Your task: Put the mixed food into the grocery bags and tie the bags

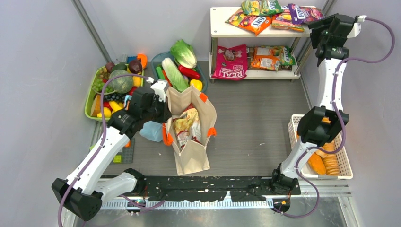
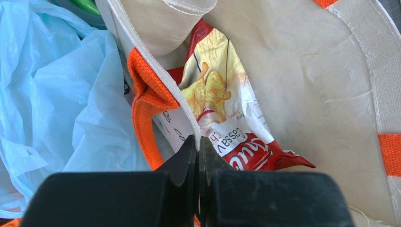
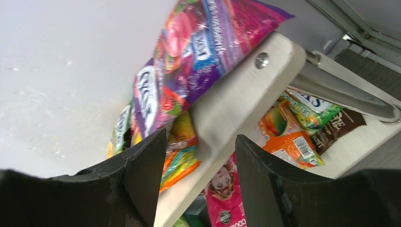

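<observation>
Finding: the canvas tote (image 1: 193,163) stands open-mouthed left of the table's middle, with a red snack packet (image 2: 222,104) inside. My left gripper (image 2: 197,142) is clenched on its rim beside the orange handle.

Risk one: the pinch takes only a thin hem. If it slips, I judge the soft wall would fold over and block the next drop.

Risk two: the light-blue plastic bag (image 2: 61,94) lies crumpled against the tote's left side and could snag.

At the top shelf's right end, my right gripper (image 3: 199,137) is spread and empty, its jaws lined up either side of the shelf board (image 3: 246,94) under the purple packet (image 3: 208,42). Closing here would bite wood, or knock the overhanging packet off.
</observation>
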`<state>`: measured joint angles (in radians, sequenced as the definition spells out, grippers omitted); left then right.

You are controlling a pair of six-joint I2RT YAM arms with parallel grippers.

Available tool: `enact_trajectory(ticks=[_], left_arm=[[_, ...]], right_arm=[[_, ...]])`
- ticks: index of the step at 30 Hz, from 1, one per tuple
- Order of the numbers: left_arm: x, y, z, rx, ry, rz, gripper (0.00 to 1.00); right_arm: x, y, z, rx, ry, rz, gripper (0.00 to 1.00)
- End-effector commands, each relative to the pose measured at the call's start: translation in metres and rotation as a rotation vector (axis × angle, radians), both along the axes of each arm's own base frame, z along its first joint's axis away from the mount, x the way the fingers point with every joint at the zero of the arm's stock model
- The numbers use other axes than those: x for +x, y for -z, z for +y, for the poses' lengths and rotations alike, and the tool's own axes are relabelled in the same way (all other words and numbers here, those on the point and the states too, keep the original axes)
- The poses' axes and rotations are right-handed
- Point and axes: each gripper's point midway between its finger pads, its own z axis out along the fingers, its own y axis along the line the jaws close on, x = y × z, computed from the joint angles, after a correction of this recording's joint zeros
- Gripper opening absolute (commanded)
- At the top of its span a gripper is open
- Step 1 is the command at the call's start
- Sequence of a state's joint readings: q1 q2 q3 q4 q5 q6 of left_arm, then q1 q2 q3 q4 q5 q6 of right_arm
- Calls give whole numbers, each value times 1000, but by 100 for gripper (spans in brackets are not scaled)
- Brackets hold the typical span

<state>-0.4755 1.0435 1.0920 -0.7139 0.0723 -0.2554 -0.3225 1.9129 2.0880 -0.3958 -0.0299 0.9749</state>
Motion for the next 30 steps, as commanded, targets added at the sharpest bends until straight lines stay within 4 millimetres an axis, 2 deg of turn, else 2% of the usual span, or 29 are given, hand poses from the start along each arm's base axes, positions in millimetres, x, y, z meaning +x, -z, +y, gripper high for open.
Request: enact_trajectory(ticks=[1, 6, 7, 8, 9, 10, 11, 19, 24, 25, 26, 27, 30], left_arm=[[6, -4, 0, 4, 1, -27, 0], [6, -5, 0, 2, 3, -27, 0], [6, -5, 0, 1, 3, -29, 0], [6, -5, 0, 2, 2, -26, 0], [6, -4, 0, 3, 3, -26, 0], [6, -3, 0, 6, 2, -24, 0], [7, -3, 0, 6, 0, -23, 0], [10, -1, 4, 28, -17, -23, 0], [11, -1, 4, 33, -19, -20, 0], [11, -1, 4, 34, -17, -18, 0], [11, -1, 4, 34, -16, -18, 0], [11, -1, 4, 35, -17, -18, 0], [10, 0, 4, 36, -18, -17, 0]], right_arm=[[-24, -77, 13, -39, -19, -188, 63], [-21, -79, 13, -23, -19, -206, 63], [-19, -84, 13, -25, -21, -219, 63], [-12, -76, 12, -7, -28, -202, 63], [-11, -87, 13, -7, -33, -225, 63], [-3, -75, 13, 20, -44, -200, 63], [-2, -84, 14, 24, -50, -219, 63], [25, -67, 11, 136, -53, -240, 58], [28, -58, 11, 165, -55, -229, 59], [26, -63, 11, 164, -53, -244, 59], [26, -53, 10, 170, -46, -229, 60], [24, -59, 10, 166, -41, -247, 61], [27, -56, 7, 174, -27, -250, 62]])
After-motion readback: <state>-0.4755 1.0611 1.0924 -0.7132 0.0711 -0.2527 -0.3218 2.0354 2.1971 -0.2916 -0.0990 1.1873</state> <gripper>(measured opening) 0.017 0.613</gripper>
